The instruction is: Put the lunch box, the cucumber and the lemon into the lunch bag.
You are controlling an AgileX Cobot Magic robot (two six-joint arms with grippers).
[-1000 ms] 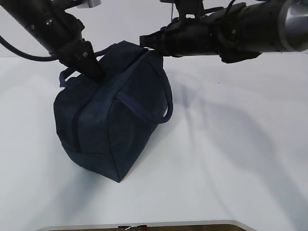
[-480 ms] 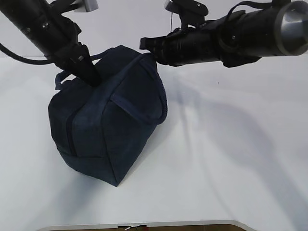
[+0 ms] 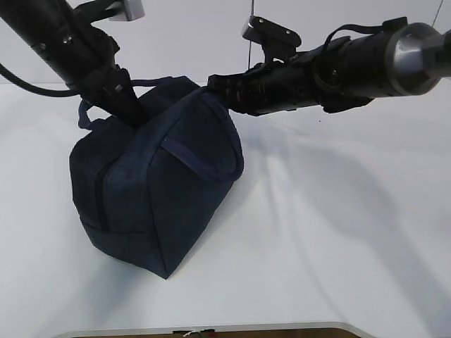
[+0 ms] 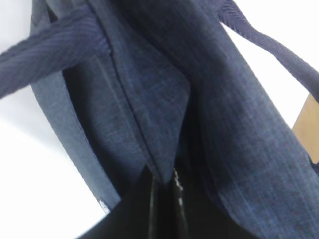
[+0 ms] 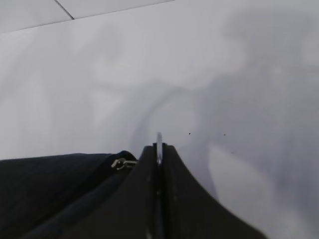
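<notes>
The dark navy lunch bag [image 3: 155,183] stands on the white table, its zipper line [image 3: 101,197] running down the near left end. My left gripper [image 3: 132,113] is shut on a fold of the bag's top fabric; the left wrist view shows the fold [image 4: 149,99] pinched at the gripper [image 4: 164,186]. My right gripper [image 3: 215,84] is at the bag's far top corner, shut on the thin silver ring pull [image 5: 158,141], with the zipper slider [image 5: 119,163] beside it. The lunch box, the cucumber and the lemon are out of view.
A strap handle [image 3: 204,158] hangs over the bag's near side, and another [image 3: 88,116] loops out behind the left arm. The white table [image 3: 338,232] spreads to the right of the bag. Its front edge [image 3: 211,327] is at the bottom.
The bag has shifted a little left and settled lower. The right arm has tilted, its gripper lower at the bag's top corner. The left gripper keeps its hold.
</notes>
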